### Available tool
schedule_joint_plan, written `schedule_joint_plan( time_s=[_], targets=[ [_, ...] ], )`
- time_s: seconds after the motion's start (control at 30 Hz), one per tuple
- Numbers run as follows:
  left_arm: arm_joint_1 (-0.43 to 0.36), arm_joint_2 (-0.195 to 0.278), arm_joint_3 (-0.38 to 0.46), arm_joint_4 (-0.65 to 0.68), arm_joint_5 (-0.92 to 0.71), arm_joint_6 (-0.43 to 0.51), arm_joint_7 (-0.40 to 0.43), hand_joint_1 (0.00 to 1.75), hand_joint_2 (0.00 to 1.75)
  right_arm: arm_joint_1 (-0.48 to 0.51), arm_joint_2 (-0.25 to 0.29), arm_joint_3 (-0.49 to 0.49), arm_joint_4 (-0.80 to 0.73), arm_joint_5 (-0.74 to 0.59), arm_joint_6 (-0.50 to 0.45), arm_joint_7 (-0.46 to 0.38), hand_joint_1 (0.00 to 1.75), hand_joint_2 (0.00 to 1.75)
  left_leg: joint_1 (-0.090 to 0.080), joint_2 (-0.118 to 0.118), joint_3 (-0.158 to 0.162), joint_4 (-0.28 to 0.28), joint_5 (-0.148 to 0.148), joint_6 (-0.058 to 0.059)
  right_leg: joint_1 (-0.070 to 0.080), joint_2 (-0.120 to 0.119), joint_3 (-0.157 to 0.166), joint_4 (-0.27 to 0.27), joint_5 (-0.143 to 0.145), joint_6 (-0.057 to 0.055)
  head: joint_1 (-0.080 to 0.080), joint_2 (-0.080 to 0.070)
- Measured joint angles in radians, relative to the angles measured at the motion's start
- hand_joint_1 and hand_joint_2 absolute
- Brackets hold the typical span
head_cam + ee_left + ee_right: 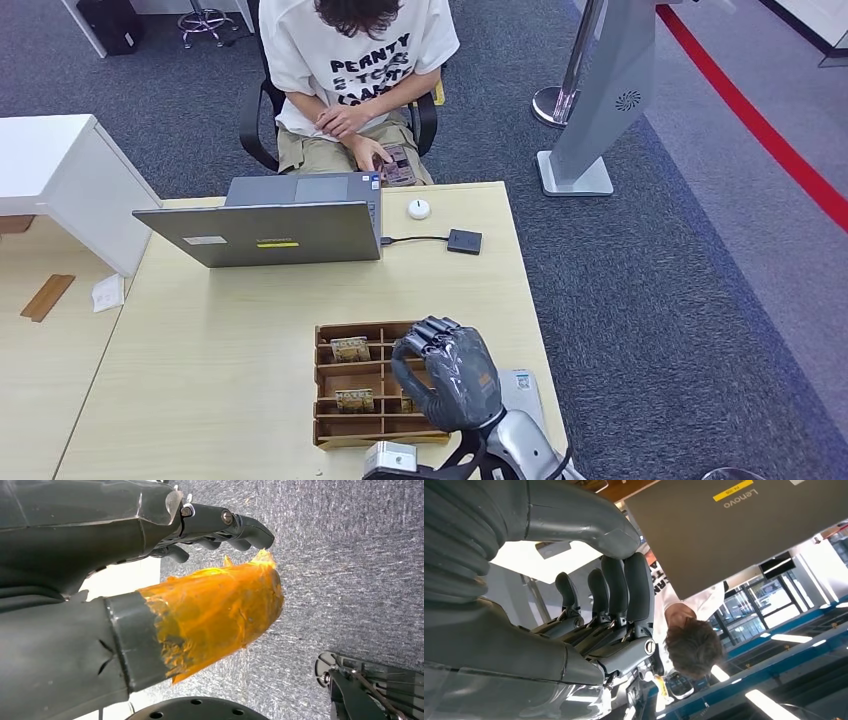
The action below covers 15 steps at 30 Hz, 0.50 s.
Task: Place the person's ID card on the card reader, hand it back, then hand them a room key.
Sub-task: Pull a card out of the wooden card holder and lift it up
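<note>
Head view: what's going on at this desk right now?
The robot's right hand hovers over the wooden tray of room key cards, fingers curled, holding nothing visible. A seated person across the table holds a phone on their lap. The card reader by the laptop is bare. The left hand hangs over carpet.

A light wooden table (230, 330) is seen carrying a grey laptop (265, 225), 1 white puck (419, 208), a black card reader (464, 241) and a compartmented wooden tray (365, 385).
</note>
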Motion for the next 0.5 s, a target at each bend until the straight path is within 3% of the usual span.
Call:
schedule_joint_plan(
  time_s=[0.1, 0.23, 0.5],
  targets=[
    [0.0, 0.0, 0.0, 0.0, -0.001, 0.0, 0.0, 0.0, 0.0, -0.004, 0.0, 0.004, 0.012, 0.002, -0.001, 0.0, 1.27, 1.75, 0.0, 0.0, 0.0, 0.0, 0.0, 0.0, 0.0, 0.0, 0.0, 0.0, 0.0, 0.0, 0.0, 0.0],
    [0.0, 0.0, 0.0, 0.0, -0.004, 0.0, 0.0, 0.0, 0.0, -0.015, 0.0, 0.007, 0.03, 0.009, -0.001, 0.009, 1.06, 1.75, 0.0, 0.0, 0.0, 0.0, 0.0, 0.0, 0.0, 0.0, 0.0, 0.0, 0.0, 0.0, 0.0, 0.0],
    [0.0, 0.0, -0.001, 0.0, -0.005, -0.001, 0.0, 0.0, 0.0, -0.04, 0.004, 0.015, 0.087, 0.02, 0.002, 0.027, 0.91, 1.75, 0.0, 0.0, 0.0, 0.0, 0.0, 0.0, 0.0, 0.0, 0.0, 0.0, 0.0, 0.0, 0.0, 0.0]
  ],
)
